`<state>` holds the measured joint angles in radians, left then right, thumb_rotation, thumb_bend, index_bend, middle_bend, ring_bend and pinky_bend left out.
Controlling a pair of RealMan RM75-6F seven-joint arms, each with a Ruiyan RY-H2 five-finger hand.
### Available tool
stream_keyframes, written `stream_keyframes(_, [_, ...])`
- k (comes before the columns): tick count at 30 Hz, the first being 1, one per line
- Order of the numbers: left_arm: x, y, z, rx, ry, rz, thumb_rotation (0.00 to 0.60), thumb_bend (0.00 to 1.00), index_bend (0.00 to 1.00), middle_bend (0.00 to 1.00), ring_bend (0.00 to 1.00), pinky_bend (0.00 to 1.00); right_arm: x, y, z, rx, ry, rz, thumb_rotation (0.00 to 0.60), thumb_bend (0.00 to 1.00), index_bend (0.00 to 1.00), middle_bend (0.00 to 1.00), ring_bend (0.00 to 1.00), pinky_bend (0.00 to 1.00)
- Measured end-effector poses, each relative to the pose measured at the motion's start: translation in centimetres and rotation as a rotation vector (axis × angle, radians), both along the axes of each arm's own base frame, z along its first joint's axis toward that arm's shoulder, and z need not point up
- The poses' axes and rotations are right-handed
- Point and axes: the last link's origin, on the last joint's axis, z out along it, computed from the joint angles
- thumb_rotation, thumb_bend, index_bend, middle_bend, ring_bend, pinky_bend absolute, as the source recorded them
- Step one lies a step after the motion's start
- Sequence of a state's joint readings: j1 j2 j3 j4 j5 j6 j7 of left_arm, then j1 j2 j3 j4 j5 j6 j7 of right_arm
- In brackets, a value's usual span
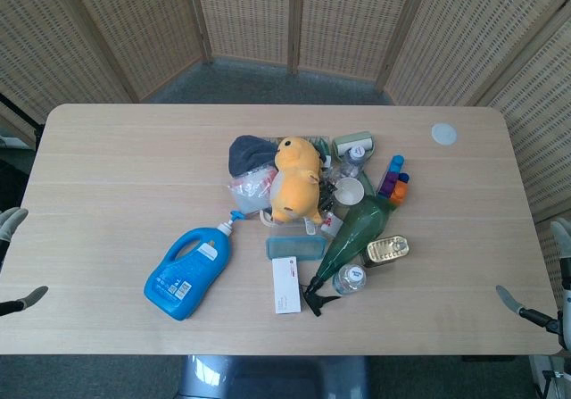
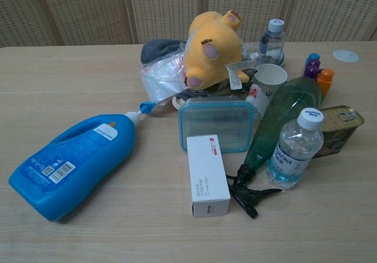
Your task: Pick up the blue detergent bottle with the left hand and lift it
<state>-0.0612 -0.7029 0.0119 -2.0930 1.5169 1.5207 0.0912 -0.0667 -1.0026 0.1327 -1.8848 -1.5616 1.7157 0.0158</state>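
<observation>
The blue detergent bottle [image 1: 187, 270] lies on its side on the wooden table [image 1: 107, 158], left of the central pile, its white-and-blue cap pointing up-right toward the pile. In the chest view the bottle [image 2: 73, 163] fills the lower left, label up. Only grey fingertips of my left hand [image 1: 11, 224] show at the left edge of the head view; they are well left of the bottle, spread apart and holding nothing. My right hand [image 1: 525, 306] shows at the right edge, fingers apart and empty. Neither hand appears in the chest view.
A cluttered pile sits right of the bottle: a yellow plush [image 1: 297, 178], a clear teal-lidded box [image 2: 216, 123], a white carton [image 2: 207, 175], a green spray bottle [image 2: 277, 125], a water bottle [image 2: 294, 151] and a tin can [image 1: 387, 250]. A plastic bag [image 2: 160, 80] lies near the bottle's cap.
</observation>
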Motion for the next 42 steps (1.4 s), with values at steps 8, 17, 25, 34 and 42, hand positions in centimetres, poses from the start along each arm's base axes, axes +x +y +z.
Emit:
stream_keyframes(8, [-0.3, 0.5, -1.0, -0.049, 0.008, 0.020, 0.600, 0.00, 0.00, 0.00, 0.00, 0.00, -0.1, 0.2, 0.0, 0.004, 0.000, -0.009, 0.509, 0.00, 0.00, 0.00, 0.00, 0.00])
stream_keyframes(17, [-1.2, 2.9, -3.8, -0.242, 0.115, -0.050, 0.600, 0.00, 0.00, 0.00, 0.00, 0.00, 0.2, 0.5, 0.6, -0.012, -0.036, -0.005, 0.507, 0.00, 0.00, 0.00, 0.00, 0.00])
stream_keyframes(25, [-2.3, 8.4, -7.2, -0.477, 0.246, -0.076, 0.600, 0.00, 0.00, 0.00, 0.00, 0.00, 0.2, 0.9, 1.2, -0.025, -0.051, -0.002, 0.508, 0.00, 0.00, 0.00, 0.00, 0.00])
stream_keyframes(34, [-1.3, 12.5, -10.6, -0.639, 0.529, -0.155, 0.600, 0.00, 0.00, 0.00, 0.00, 0.00, 0.2, 0.9, 1.5, -0.033, -0.060, -0.003, 0.509, 0.00, 0.00, 0.00, 0.00, 0.00])
stream_keyframes(42, [-0.6, 12.5, -14.8, -0.770, 0.626, -0.194, 0.600, 0.00, 0.00, 0.10, 0.00, 0.00, 0.1, 1.0, 1.8, -0.038, -0.080, -0.009, 0.507, 0.00, 0.00, 0.00, 0.00, 0.00])
